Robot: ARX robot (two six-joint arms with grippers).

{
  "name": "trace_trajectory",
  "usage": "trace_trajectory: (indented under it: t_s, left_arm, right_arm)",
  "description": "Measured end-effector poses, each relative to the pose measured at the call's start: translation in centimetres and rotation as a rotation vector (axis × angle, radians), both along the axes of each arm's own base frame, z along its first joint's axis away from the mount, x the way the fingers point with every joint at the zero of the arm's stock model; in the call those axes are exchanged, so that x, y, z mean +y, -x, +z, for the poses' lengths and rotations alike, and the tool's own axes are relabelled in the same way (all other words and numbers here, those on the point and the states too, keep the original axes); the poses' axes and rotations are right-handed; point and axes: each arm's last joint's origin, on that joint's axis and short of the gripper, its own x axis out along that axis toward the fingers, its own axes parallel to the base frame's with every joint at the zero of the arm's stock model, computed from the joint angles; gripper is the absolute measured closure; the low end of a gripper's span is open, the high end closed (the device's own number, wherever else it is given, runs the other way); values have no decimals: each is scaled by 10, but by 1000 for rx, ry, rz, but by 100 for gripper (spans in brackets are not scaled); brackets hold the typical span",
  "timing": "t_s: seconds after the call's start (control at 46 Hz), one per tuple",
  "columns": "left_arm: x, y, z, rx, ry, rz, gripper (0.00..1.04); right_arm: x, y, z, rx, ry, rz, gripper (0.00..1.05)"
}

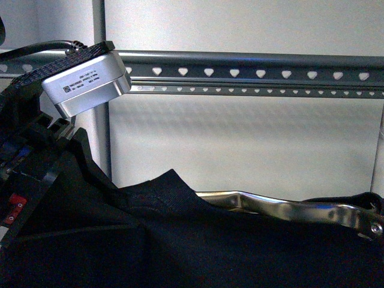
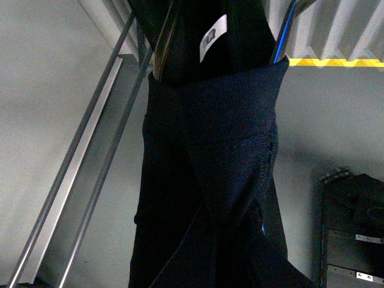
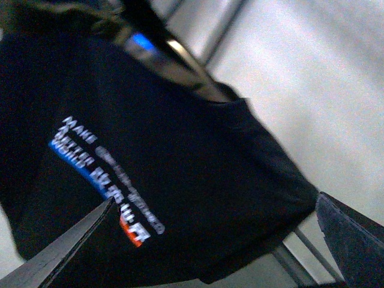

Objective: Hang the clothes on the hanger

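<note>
The black T-shirt (image 1: 180, 240) fills the bottom of the front view, draped over a shiny gold-toned hook hanger (image 1: 288, 210). Above it runs the grey rack's rail (image 1: 240, 72) with its row of heart-shaped holes. My left gripper (image 1: 66, 150) is at the left, shut on the T-shirt; in the left wrist view the ribbed cloth (image 2: 216, 120) hangs over and hides its fingers. My right gripper (image 3: 210, 246) is open and empty, its fingertips (image 3: 66, 252) on either side of the T-shirt's lower front (image 3: 180, 150), near the white lettering.
The rack's upright post (image 1: 99, 30) stands behind my left arm, with thin rack rails (image 2: 90, 150) beside the hanging cloth. A pale wall lies behind. A black box (image 2: 354, 228) and a yellow strip (image 2: 336, 62) show in the left wrist view.
</note>
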Motion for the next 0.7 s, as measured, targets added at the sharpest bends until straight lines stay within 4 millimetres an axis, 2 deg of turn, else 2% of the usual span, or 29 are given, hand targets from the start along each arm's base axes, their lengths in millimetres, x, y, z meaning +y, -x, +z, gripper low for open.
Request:
trace_trajectory:
  t_s: [0.065, 0.13, 0.239, 0.543, 0.696]
  left_arm:
    - [0, 0, 0, 0, 0, 0, 101]
    - [0, 0, 0, 0, 1, -1, 101]
    - [0, 0, 0, 0, 1, -1, 101]
    - [0, 0, 0, -1, 0, -1, 101]
    - [0, 0, 0, -3, -1, -2, 101]
  right_arm:
    - [3, -11, -3, 48, 98, 78, 7]
    - [6, -29, -5, 6, 249, 143, 7]
    - [11, -51, -3, -38, 340, 180, 7]
    - [16, -99, 5, -58, 409, 177, 7]
    - [11, -124, -5, -14, 403, 123, 7]
